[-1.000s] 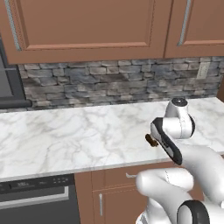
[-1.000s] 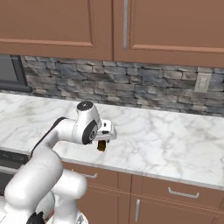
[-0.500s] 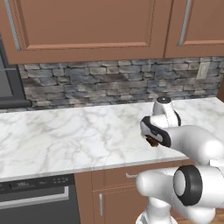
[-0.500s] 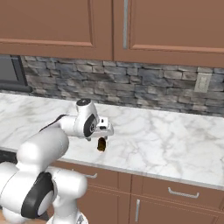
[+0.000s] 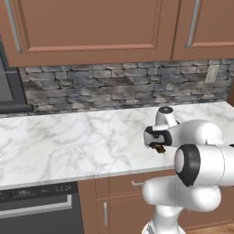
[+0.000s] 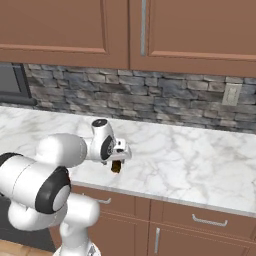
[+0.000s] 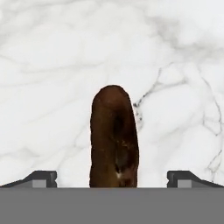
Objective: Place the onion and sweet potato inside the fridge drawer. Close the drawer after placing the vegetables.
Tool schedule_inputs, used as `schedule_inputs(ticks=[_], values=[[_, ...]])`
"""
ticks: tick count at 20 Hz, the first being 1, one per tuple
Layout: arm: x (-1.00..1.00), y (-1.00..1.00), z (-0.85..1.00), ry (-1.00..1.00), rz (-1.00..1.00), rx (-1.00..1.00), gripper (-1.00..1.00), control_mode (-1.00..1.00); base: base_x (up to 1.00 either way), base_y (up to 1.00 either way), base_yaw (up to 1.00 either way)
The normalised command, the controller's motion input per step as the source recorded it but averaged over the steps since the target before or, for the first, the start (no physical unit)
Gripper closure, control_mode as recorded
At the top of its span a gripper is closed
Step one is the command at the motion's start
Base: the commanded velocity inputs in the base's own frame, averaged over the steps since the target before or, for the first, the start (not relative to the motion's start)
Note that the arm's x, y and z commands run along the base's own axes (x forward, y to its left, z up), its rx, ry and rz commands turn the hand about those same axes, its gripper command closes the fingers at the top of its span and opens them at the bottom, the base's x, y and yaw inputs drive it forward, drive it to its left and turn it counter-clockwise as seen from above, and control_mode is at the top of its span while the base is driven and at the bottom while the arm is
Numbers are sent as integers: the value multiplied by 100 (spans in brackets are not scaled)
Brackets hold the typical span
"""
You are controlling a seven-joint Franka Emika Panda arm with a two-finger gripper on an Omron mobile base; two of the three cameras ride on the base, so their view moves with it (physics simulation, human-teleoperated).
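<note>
The small dark brown oval sweet potato (image 7: 114,138) lies on the white grey-veined marble counter (image 5: 68,141), near its front edge, below the brown wooden wall cabinets (image 6: 100,30). The two-finger gripper (image 7: 112,177) hangs just above it, jaws spread wide, one tip on either side, neither touching.

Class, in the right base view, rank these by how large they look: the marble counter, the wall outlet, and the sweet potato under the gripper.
1. Marble counter, by far the largest.
2. Wall outlet.
3. Sweet potato, slightly smaller than the outlet, though the gripper hides part of it and it sits nearer the camera, so ranks 2 and 3 are unsure.
</note>
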Motion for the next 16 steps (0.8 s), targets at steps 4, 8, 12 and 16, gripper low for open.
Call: schedule_inputs(ticks=[4, 8, 12, 16], values=[[11, 0, -47, 3, 0, -2, -100, -100, 0, 0, 0], [10, 0, -43, 4, 0, -1, 100, -100, 0, 0, 0], [14, 0, -28, 5, 0, -1, 100, -100, 0, 0, 0], [1, 0, -15, 0, 1, 0, 100, -100, 0, 0, 0]])
